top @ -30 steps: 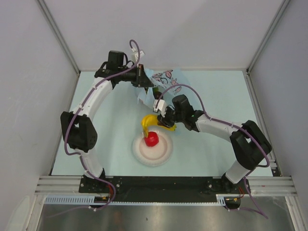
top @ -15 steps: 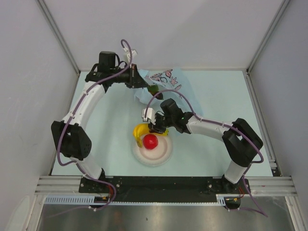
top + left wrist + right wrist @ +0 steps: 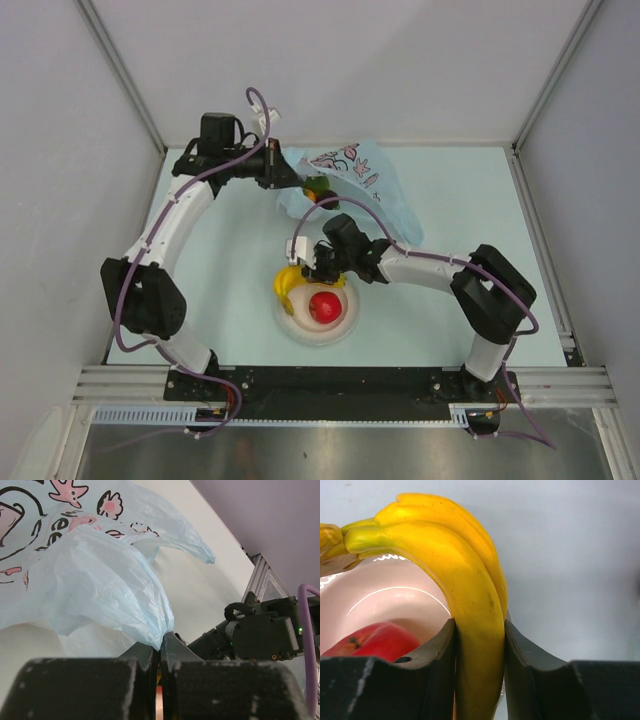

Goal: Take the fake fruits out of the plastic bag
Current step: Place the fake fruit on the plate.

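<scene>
My right gripper (image 3: 312,274) is shut on a yellow banana (image 3: 290,284) and holds it over the left rim of the white plate (image 3: 340,328). The banana (image 3: 470,595) fills the space between the jaws in the right wrist view. A red apple (image 3: 323,306) lies on the plate and also shows in the right wrist view (image 3: 375,640). My left gripper (image 3: 296,180) is shut on an edge of the light-blue plastic bag (image 3: 360,180) at the back. The bag (image 3: 90,580) bunches at the fingertips in the left wrist view. A green and orange fruit (image 3: 317,186) shows at the bag's mouth.
The pale blue table mat (image 3: 480,200) is bounded by grey walls on the left, right and back. A metal rail (image 3: 320,385) runs along the near edge by the arm bases. The right arm's forearm (image 3: 260,630) shows in the left wrist view.
My right gripper has carried the banana left and nearer, still over the plate's left rim. My left gripper has drawn the bag's edge to the left, and the bag has spread wider.
</scene>
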Tool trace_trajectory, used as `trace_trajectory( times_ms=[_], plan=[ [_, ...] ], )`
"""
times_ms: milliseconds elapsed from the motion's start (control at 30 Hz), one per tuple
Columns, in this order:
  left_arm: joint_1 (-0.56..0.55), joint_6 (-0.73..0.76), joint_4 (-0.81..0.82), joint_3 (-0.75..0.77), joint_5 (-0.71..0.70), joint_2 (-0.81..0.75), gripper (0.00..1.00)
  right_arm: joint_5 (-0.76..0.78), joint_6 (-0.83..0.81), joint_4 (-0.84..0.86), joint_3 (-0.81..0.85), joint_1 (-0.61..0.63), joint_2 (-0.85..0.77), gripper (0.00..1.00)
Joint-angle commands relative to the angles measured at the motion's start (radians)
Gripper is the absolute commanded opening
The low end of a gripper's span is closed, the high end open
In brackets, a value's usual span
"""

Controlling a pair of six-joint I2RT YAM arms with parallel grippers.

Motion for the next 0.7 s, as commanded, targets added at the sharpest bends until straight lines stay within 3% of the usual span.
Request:
trace_trajectory(
  times_ms=[0, 33, 300, 667],
  plan=[
    [0.011, 0.031, 0.005, -0.024, 0.01, -0.066, 0.0, 0.023, -0.007, 0.051, 0.043, 0.023, 0.018, 0.26],
    [0.014, 0.032, 0.004, -0.028, 0.01, -0.069, 0.0, 0.028, -0.007, 0.046, 0.043, 0.028, 0.016, 0.38],
    [0.014, 0.023, 0.001, -0.044, 0.023, -0.06, 0.0, 0.034, -0.03, -0.052, 0.044, 0.002, -0.083, 0.81],
    [0.014, 0.034, -0.012, -0.027, 0.026, -0.054, 0.0, 0.002, -0.023, -0.056, 0.047, -0.119, -0.304, 0.83]
  ],
)
